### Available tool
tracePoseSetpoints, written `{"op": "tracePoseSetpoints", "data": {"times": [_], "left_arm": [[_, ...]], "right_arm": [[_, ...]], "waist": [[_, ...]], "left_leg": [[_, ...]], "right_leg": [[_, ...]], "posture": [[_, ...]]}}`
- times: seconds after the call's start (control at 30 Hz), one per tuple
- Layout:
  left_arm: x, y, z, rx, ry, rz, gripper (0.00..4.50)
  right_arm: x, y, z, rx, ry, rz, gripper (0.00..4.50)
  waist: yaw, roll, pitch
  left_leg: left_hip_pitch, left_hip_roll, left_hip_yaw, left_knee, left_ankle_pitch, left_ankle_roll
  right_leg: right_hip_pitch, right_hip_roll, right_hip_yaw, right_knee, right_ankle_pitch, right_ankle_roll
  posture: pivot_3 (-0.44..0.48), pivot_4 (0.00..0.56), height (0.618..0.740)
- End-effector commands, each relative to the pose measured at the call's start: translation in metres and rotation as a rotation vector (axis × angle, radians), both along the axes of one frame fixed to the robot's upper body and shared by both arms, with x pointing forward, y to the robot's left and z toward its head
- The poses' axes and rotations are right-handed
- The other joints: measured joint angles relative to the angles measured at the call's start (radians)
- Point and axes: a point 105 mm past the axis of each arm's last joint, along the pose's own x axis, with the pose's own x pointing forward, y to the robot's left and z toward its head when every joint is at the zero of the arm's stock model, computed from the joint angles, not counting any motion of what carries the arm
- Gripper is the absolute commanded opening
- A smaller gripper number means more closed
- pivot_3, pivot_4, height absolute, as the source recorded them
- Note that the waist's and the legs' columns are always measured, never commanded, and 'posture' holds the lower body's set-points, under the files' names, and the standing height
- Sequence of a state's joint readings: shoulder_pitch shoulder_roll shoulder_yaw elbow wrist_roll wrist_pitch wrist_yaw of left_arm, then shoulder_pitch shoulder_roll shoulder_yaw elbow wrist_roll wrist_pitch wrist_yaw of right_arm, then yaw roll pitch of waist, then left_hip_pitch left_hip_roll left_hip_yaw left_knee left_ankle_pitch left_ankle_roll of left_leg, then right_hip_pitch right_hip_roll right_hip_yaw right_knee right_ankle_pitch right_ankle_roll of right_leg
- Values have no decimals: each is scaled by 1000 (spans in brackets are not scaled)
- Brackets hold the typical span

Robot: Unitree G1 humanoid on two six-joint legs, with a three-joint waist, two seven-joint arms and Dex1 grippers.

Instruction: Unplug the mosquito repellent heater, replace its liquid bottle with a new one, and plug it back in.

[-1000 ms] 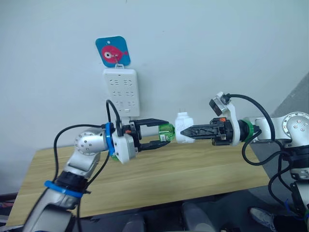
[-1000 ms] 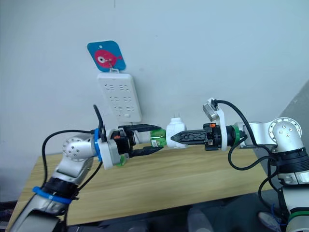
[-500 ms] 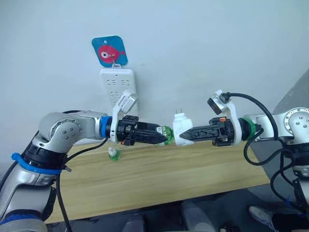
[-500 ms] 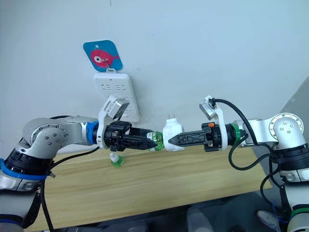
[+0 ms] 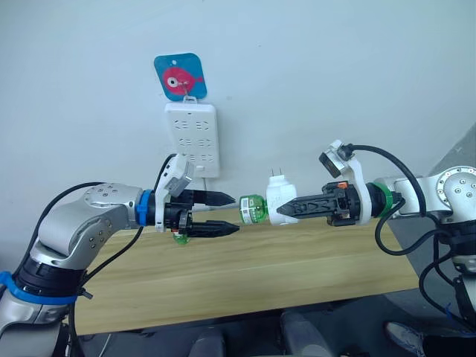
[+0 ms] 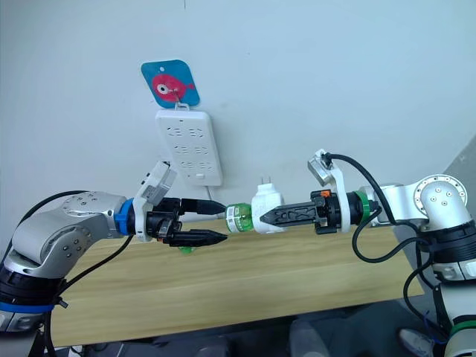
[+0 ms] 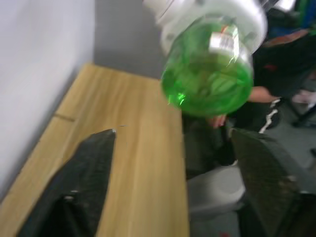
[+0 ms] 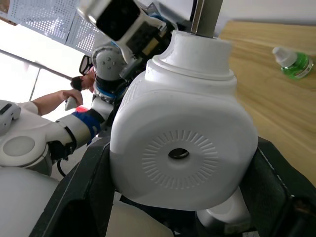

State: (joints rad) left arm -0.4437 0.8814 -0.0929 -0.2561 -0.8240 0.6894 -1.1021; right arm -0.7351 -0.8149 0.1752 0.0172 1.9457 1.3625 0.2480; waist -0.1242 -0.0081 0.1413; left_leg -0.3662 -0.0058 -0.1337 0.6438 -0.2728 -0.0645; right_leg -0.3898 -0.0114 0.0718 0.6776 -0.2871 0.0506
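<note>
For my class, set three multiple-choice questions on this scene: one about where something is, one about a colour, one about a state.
1. Where is the power strip?
A. Flat on the table
B. On the wall under the fish tag
C. In the left gripper

2. What colour is the bottle fitted to the mosquito repellent heater?
A. Green
B. Red
C. Blue

3. How is the left gripper?
A. Shut on the bottle
B. Shut on the heater
C. Open, short of the bottle

Answers:
1 B: it hangs on the wall below the fish tag.
2 A: the left wrist view shows it clear green.
3 C: its fingers are spread with a gap to the bottle, while the right gripper holds the heater above the table.
</note>
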Motion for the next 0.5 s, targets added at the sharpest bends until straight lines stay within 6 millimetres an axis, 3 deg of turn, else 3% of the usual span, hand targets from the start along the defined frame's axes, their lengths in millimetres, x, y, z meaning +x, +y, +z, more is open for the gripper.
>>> {"op": "tracePoseSetpoints", "data": {"times": [0.03,0.27,0.5], "left_arm": [[7,7,10,-9,-58,38,4500],[5,24,-1,64,-407,24,4500],[-7,16,-14,46,-761,-64,4500]], "right_arm": [[-2,1,16,52,-33,25,3090],[4,-2,13,60,-9,-12,3090],[15,0,-2,75,61,-76,3090]], "waist": [[7,0,0],[11,1,0],[29,1,1]], "left_leg": [[0,0,0,0,0,0],[0,0,0,-2,0,0],[0,0,1,-1,0,0]], "right_leg": [[0,0,0,0,0,0],[-1,0,0,0,2,-3],[0,-2,0,-1,2,-3]], "posture": [[-110,92,740],[-101,94,740],[-95,106,740]]}}
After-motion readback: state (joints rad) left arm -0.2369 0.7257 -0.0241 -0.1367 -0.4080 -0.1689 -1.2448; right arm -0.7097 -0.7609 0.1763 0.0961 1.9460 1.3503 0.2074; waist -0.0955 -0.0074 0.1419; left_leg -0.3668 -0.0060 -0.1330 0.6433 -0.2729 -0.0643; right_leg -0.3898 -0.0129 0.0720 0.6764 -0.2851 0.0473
